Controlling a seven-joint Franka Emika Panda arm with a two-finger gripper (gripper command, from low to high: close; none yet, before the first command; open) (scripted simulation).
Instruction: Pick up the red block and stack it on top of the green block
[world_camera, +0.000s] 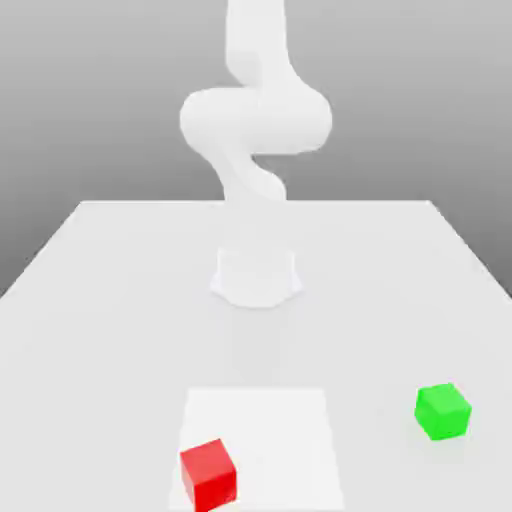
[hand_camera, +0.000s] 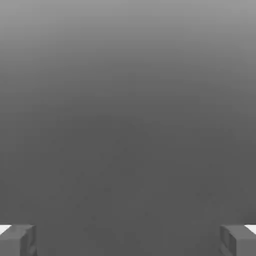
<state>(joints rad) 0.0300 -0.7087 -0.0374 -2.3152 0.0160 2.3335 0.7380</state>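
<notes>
The red block sits on the table near its front edge, at the left side of a paler white square patch. The green block rests on the table toward the exterior view's right, well apart from the red one. In the hand view my gripper is open: its two grey fingertips stand far apart with nothing between them, against a plain grey background. The white arm rises from its base at the table's middle and leaves the exterior view at the top.
The arm's round base stands behind both blocks, mid-table. The table's edges run along the exterior view's left and right sides and its back.
</notes>
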